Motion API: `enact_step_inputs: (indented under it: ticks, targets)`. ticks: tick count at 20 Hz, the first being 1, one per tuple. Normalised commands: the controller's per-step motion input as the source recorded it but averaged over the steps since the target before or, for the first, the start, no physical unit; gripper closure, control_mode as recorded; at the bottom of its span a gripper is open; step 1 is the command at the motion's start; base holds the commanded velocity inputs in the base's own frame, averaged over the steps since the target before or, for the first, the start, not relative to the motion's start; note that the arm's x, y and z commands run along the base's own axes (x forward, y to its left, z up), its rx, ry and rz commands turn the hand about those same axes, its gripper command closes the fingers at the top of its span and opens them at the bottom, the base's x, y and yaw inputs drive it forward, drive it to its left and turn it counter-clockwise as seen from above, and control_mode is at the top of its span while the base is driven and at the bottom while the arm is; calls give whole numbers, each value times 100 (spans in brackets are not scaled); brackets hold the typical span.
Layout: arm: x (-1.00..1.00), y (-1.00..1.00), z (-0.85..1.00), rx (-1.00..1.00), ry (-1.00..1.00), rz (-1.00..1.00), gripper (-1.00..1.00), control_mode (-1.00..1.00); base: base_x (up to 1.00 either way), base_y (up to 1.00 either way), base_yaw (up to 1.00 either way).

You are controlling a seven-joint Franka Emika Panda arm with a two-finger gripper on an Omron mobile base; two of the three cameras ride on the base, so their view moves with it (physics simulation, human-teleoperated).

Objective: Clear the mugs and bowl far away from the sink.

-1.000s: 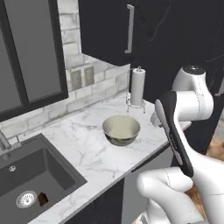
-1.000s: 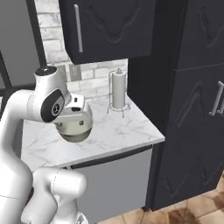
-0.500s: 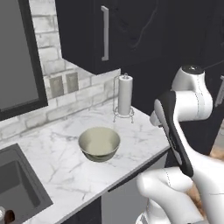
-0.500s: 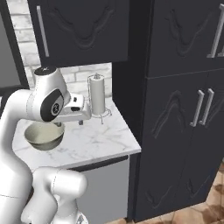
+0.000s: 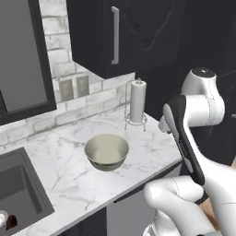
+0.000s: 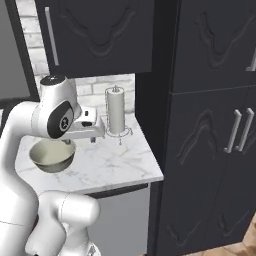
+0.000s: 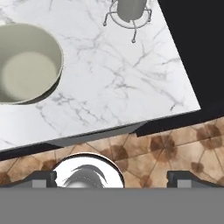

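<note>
Marble counter (image 5: 69, 170) bears the bowl (image 5: 106, 151), no readable writing; pincer (image 7: 111, 177) spread wide, empty

- Bowl (image 5: 106, 151): pale olive-beige inside, darker grey outside.
- Counter (image 5: 69, 170): white marble, grey veins.
- Sink (image 5: 18, 193): dark grey.
- Cabinets (image 6: 210, 125): black.
- Floor (image 7: 175, 153): brown patterned tiles.
- Paper towel roll (image 6: 116, 111): white.

The big white robot arm (image 5: 196, 106) has smooth, round, shiny parts. A long black strip runs down one part. It has dark grey caps on its joints and a black circle with a small white mark.
</note>
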Motion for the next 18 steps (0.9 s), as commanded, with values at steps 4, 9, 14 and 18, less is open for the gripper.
enact_step_inputs:
  ticks: [4,9,14,18]
  targets:
    - [0,0,0,0,0,0,-100,100,23,13,31]
    - [0,0,0,0,0,0,-100,100,28,1,43]
    - [0,0,0,0,0,0,-100,100,30,0,42]
    - [12,0,-8,2,0,8,-100,-100,27,0,29]
